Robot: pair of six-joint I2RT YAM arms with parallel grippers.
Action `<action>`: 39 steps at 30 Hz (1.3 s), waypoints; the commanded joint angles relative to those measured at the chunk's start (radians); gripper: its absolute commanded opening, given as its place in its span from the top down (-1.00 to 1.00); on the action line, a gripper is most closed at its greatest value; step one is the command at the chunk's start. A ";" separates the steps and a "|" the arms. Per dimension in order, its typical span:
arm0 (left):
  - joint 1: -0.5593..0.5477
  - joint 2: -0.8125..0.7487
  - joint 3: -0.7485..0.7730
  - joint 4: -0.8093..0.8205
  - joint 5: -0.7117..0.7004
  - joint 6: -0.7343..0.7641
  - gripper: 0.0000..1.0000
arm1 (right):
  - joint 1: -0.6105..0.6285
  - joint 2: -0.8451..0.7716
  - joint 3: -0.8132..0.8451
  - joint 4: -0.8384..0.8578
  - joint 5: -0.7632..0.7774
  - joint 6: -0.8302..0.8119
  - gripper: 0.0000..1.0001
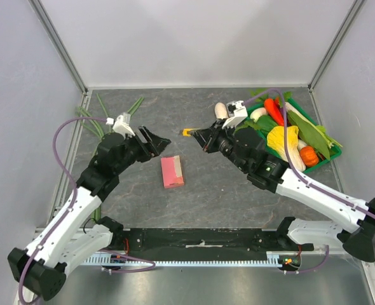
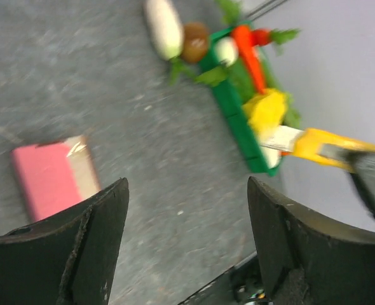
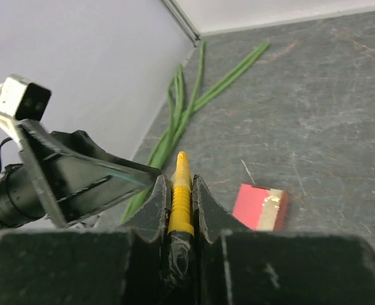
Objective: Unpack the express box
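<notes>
Express box lies flat, pink-red with a tan end; left tool wide open, right tool clamping yellow knife.

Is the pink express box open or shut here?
Shut, as far as visible: the express box lies flat on the table, no flap raised, with a tan strip across one end.
</notes>
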 commanded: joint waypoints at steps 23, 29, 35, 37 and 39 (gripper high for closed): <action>0.059 0.582 -0.140 0.056 0.155 0.128 -0.62 | 0.147 0.360 0.014 -0.011 0.272 -0.220 1.00; 0.059 0.605 -0.143 0.054 0.123 0.117 -0.62 | 0.145 0.425 0.029 -0.011 0.283 -0.234 1.00; 0.059 0.649 -0.138 -0.016 0.052 0.126 -0.54 | 0.145 0.481 0.035 0.003 0.280 -0.242 1.00; 0.059 0.662 -0.144 -0.018 0.056 0.117 -0.48 | 0.145 0.497 0.040 0.009 0.288 -0.243 1.00; 0.059 0.671 -0.149 -0.016 0.066 0.106 -0.38 | 0.145 0.506 0.049 0.015 0.292 -0.245 1.00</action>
